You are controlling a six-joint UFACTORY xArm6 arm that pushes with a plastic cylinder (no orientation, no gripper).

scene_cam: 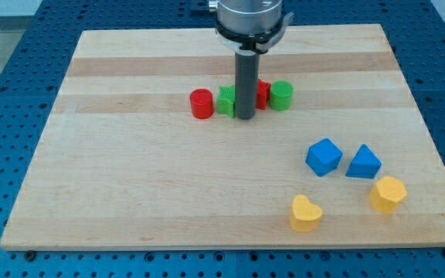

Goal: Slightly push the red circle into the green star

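The red circle point(202, 103) stands on the wooden board point(130, 177), just left of the green star point(226, 101); they look close or touching. My tip point(245, 116) sits just right of the green star and partly hides it. A second red block point(262, 95) shows behind the rod, its shape hidden. A green circle point(281, 95) stands right of that.
At the view's lower right lie a blue cube point(324, 157), a blue block point(363, 162), a yellow hexagon point(388, 193) and a yellow heart point(305, 213). The board lies on a blue perforated table point(6, 116).
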